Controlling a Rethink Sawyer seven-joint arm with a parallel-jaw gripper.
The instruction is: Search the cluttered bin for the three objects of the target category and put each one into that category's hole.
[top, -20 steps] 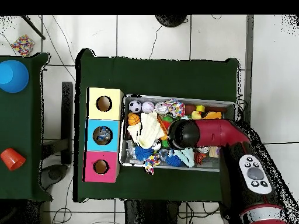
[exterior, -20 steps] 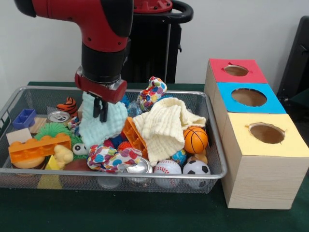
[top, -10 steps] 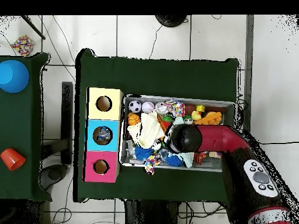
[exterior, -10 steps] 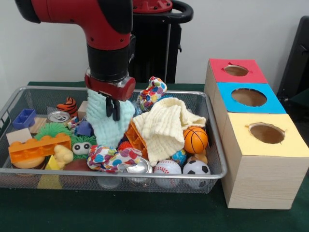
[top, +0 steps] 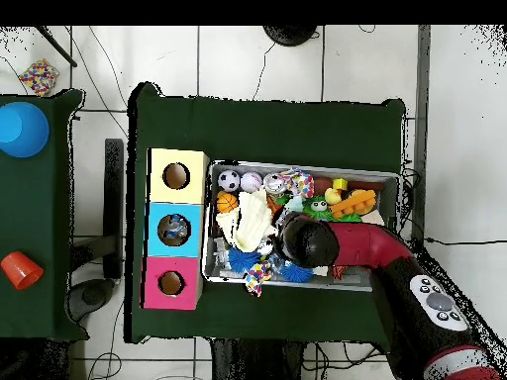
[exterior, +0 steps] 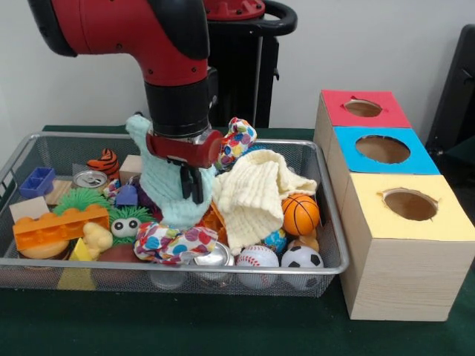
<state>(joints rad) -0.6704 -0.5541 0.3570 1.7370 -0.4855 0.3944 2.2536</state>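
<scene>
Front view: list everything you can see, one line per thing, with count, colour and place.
wire bin: 1, silver mesh, on the green table.
mint cloth: 1, pale green, hanging from the end effector over the bin's middle.
cream cloth: 1, heaped right of the mint cloth.
patterned cloths: 2, multicolour, one at the front, one at the back.
basketball: 1, orange, bin's right side.
baseball: 1, white, front edge.
soccer ball: 1, black and white, front right corner.
orange brick: 1, front left.
blue brick: 1, far left.
boxes with holes: 3, red, blue, yellow tops, right of bin.
end effector: 1, black, shut on the mint cloth.
</scene>
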